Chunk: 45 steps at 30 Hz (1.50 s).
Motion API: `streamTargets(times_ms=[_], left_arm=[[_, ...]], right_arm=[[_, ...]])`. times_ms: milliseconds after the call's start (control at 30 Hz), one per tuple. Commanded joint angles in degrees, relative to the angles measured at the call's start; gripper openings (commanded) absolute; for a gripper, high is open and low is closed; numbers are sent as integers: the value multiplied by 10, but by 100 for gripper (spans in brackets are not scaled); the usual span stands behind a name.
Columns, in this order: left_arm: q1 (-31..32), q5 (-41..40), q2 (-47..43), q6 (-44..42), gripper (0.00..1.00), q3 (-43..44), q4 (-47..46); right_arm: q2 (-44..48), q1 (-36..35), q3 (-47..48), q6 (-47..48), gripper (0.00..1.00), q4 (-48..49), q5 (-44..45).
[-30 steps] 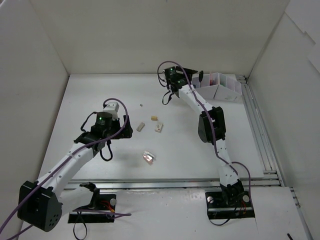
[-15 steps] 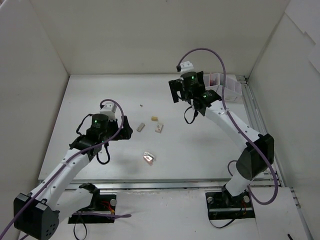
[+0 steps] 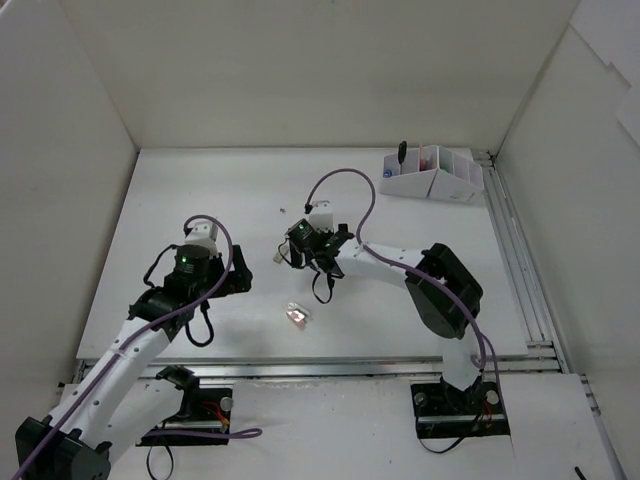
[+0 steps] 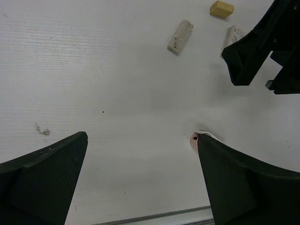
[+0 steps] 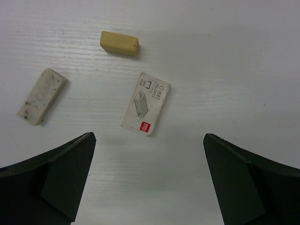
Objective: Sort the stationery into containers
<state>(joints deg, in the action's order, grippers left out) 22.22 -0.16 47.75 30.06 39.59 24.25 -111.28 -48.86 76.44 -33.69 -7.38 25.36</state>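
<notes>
Right claw (image 5: pixel 148 145) spread wide and empty above the small white printed staple box (image 5: pixel 146 103) at wrist-view centre, left claw (image 4: pixel 141 140) likewise spread; pick-up step probably in hand, calling for descent, pinch, then carry to the white plastic divided organiser (image 3: pixel 420 186), upper right overhead.

White-shelled left arm (image 3: pixel 135 335) and right arm (image 3: pixel 385 262) have black joint housings, small green indicator lights (image 3: pixel 185 264), looping purple cables (image 3: pixel 340 178), black base plates (image 3: pixel 465 415) along the frame's bottom, and broad matte-black wedge jaws.
</notes>
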Motion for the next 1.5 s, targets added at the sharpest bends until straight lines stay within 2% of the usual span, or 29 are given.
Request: streamTargets(times_ms=[0, 133, 167, 233, 267, 333, 400, 433, 467, 567, 733, 800, 900, 1000, 1133, 1167, 1300, 1333, 1400, 1467], left_arm=[[7, -19, 3, 13, 99, 8, -8], [7, -29, 2, 10, 99, 7, -10], [7, -30, 2, 8, 100, 10, -10], [7, -31, -2, 7, 99, 11, -9], [7, -31, -2, 7, 99, 11, -10], [7, -33, -6, 6, 99, 11, -11], [7, -35, -8, 6, 99, 7, -16], [7, -36, -7, 7, 100, 5, -17], [7, -36, -6, 6, 99, 4, -21], [7, -39, 3, 4, 100, 11, -22], [7, -29, 31, -10, 100, 22, -36], [7, -18, 43, -23, 99, 30, -48], [7, -6, 68, -29, 100, 41, -69], [7, -5, 99, -40, 99, 60, -87], [7, 21, 154, -79, 99, 94, -100], [7, 26, 165, -87, 100, 108, -104], [2, 31, 211, -109, 99, 135, -112], [2, 32, 219, -110, 99, 138, -115], [2, 38, 236, -114, 99, 145, -117], [2, 40, 246, -120, 99, 150, -119]], right_arm=[[-20, -8, 42, -73, 98, 28, 72], [-65, -8, 54, -94, 94, 28, 101], [-68, -6, 56, -94, 86, 27, 102], [-82, -5, 64, -94, 78, 29, 105], [-85, 0, 67, -91, 68, 29, 102], [-96, 6, 72, -91, 60, 28, 88], [-104, 17, 71, -94, 46, 29, 81], [-105, 23, 70, -95, 35, 29, 76], [-103, 30, 68, -92, 21, 28, 76], [-71, 47, 54, -68, 0, 29, 77], [66, 71, -10, 35, 0, 71, 106], [132, 101, -31, 78, 0, 95, 97], [204, 167, -70, 127, 0, 116, 43], [232, 243, -61, 168, 0, 119, 0], [218, 335, -17, 215, 0, 119, -51], [209, 377, -1, 230, 0, 119, -70], [116, 474, 110, 267, 0, 109, -172], [94, 473, 130, 268, 0, 107, -182], [35, 531, 192, 292, 0, 106, -233], [-12, 548, 232, 292, 0, 96, -242]])
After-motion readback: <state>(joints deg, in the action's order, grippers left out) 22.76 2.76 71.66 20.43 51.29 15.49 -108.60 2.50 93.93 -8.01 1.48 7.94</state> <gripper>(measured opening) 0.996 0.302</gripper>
